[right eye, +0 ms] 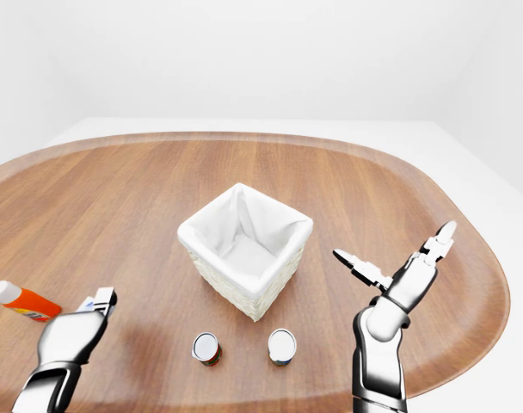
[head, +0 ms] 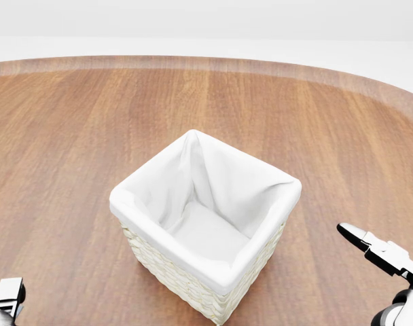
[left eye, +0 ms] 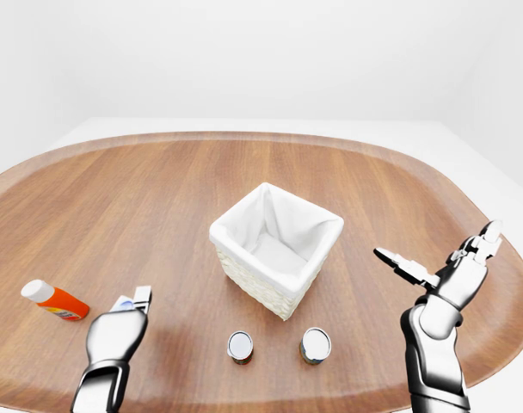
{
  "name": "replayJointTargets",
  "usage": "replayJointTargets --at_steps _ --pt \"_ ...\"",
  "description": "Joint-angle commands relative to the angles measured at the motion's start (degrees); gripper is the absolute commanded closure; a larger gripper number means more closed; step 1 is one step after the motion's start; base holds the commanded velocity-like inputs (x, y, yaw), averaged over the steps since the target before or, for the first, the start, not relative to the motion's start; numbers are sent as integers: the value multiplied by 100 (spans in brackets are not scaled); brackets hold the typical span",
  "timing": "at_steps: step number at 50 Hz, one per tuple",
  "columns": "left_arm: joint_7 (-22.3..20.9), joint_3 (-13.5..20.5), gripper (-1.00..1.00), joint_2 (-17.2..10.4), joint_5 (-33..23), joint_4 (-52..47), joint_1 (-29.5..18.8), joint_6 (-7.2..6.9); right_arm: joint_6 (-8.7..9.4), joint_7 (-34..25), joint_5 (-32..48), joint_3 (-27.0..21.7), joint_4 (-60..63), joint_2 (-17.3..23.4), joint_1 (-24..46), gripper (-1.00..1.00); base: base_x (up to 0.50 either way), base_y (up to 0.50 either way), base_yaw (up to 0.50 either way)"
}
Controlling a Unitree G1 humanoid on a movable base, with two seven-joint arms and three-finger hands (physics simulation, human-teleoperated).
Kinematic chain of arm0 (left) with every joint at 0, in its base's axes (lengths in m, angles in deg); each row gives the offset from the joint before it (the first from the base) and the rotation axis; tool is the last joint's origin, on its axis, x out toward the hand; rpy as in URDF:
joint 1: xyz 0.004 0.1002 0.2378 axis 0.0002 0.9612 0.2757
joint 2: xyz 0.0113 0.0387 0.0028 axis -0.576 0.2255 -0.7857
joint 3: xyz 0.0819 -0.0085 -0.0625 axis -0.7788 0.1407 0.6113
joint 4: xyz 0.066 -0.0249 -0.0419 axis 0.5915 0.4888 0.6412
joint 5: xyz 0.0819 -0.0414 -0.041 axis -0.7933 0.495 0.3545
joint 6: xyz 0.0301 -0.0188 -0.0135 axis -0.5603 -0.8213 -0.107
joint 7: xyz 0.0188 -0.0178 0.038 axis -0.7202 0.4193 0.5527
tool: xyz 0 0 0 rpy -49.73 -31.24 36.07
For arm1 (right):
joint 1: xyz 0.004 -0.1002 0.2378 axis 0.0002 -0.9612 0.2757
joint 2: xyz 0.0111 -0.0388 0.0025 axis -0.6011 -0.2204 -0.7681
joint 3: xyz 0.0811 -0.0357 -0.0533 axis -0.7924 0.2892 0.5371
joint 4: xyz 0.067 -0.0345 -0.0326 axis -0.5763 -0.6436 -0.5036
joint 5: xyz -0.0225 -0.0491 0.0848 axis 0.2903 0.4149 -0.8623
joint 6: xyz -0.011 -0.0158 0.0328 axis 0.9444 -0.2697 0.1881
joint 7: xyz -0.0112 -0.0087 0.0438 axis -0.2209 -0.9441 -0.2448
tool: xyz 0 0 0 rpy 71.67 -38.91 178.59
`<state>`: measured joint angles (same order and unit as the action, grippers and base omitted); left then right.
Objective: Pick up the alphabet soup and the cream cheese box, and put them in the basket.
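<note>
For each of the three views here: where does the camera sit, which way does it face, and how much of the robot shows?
Head view: on the head, tilted down at the basket; only the right hand and a corner of the left hand.
Left-eye view: on the head, wider, over the table; left hand closed on a small box, two cans, bottle.
Right-eye view: nearly identical, basket shifted left.
All share the basket.

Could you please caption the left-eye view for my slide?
Lined basket mid-table, two cans below it, left hand closed, right hand open.
</note>
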<state>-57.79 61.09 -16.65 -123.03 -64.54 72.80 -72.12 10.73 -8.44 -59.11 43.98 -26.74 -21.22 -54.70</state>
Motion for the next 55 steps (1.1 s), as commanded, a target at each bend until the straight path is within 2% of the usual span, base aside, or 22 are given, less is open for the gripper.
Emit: replayJointTargets --at_steps 1,15,17,19,25,27,31,36,46,52,55 --pt "-604 601 100 306 310 -1157 40 0 15 0 3 4 2 5 2 -100 0 0 0" --pt "-2145 727 100 451 877 -2255 -485 0 -3 0 0 -1 7 0 -6 -100 0 0 0" --pt "-2496 723 100 464 1033 -2516 -574 0 -7 0 4 2 9 -2 -10 -100 0 0 0" --pt "-2632 693 100 465 1049 -2587 -665 0 -3 0 3 1 14 -3 -12 -100 0 0 0" --pt "-3187 547 100 483 1212 -2970 -900 0 -15 0 4 0 -8 -3 -3 -100 0 0 0" --pt "-3402 481 100 471 1295 -3077 -1022 0 47 0 12 5 77 -11 -27 -100 0 0 0" --pt "-3669 348 100 458 1365 -3222 -1183 0 8 0 8 -1 23 -8 -12 -100 0 0 0" --pt "-4110 -17 100 447 1271 -3472 -1490 0 45 0 8 0 68 -13 -21 -100 0 0 0" --pt "-4110 -372 100 363 1455 -3805 -2251 0 17 0 1 0 -16 2 13 -100 0 0 0" --pt "-4110 -578 100 335 1617 -4113 -2821 0 77 0 -10 -4 58 -3 -3 -100 0 0 0" --pt "-4110 -660 100 346 1673 -4165 -3039 0 34 0 -7 -2 4 3 11 -100 0 0 0"
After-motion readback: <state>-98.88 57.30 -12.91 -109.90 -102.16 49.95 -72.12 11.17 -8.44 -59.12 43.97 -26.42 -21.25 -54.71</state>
